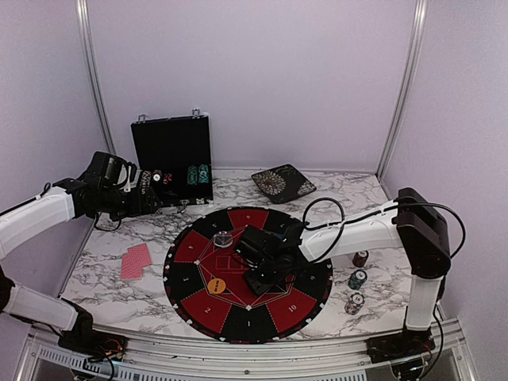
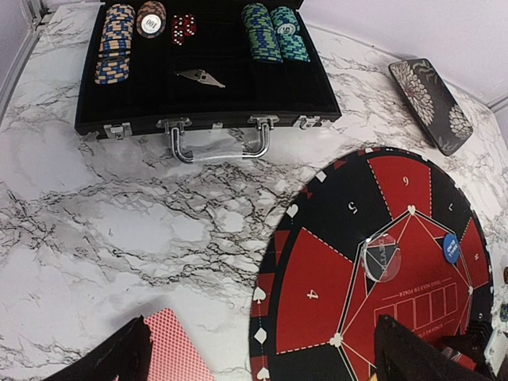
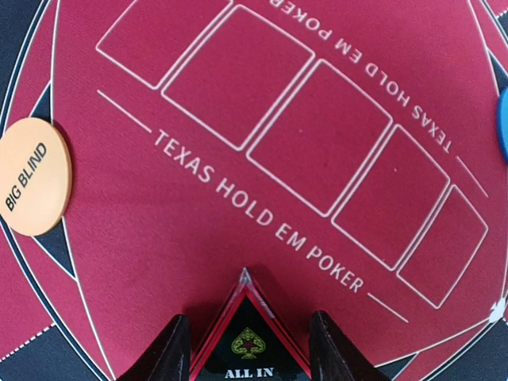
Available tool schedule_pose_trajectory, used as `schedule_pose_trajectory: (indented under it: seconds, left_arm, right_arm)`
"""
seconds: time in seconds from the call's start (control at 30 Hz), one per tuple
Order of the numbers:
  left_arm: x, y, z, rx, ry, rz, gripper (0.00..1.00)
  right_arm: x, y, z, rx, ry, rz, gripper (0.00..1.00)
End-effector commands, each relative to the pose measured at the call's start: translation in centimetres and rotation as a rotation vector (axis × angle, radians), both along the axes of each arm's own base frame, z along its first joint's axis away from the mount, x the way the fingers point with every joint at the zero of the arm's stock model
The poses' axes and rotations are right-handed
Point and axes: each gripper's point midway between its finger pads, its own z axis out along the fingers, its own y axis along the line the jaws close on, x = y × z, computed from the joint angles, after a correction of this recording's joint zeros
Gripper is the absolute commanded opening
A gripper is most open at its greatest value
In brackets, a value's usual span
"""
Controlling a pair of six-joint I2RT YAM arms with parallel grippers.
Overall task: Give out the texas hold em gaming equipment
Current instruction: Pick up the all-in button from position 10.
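**Right gripper** (image 3: pixel 248 317): lower middle of the right wrist view. The jaws are closed part-way on a triangular "ALL IN" marker (image 3: pixel 248 349), both of its edges met by the fingers. Whether the marker is lifted off the round mat (image 3: pixel 238 198) cannot be told.

**Orange "BIG BLIND" disc** (image 3: pixel 32 178): laid on the mat at the left edge. A blue disc (image 3: pixel 503 127) is cut off by the right edge.

**Left gripper** (image 2: pixel 262 333): bottom of the left wrist view. The jaws are spread wide, with nothing between them.

**Red-backed cards** (image 2: pixel 176 349): lower left, on the marble table (image 2: pixel 119 222), just beside one finger and apart from the mat.

**Clear disc** (image 2: pixel 381 258): placed on the mat, right of centre.

**Three chip stacks** (image 1: pixel 357 279): set on the table just right of the mat in the top view.

**Cased chips** (image 2: pixel 274 32): ranged in rows in the open black case (image 2: pixel 206 87), top of the frame.
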Motion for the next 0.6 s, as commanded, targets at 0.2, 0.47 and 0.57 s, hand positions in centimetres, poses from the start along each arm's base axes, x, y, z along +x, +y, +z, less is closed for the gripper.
schedule_pose_trajectory:
  seconds: [0.2, 0.47, 0.57]
  left_arm:
    - [0.2, -0.1, 0.1, -0.014, -0.023, -0.010, 0.99]
    - [0.2, -0.7, 0.9, -0.045, -0.048, -0.041, 0.99]
    - [0.2, -1.1, 1.4, -0.057, -0.057, -0.058, 0.99]
  right_arm:
    - [1.4, 0.2, 2.7, 0.028, -0.052, -0.031, 0.50]
    - [4.2, 0.8, 8.6, 0.133, -0.164, -0.085, 0.61]
    - [5.1, -0.6, 10.9, 0.147, -0.221, -0.134, 0.63]
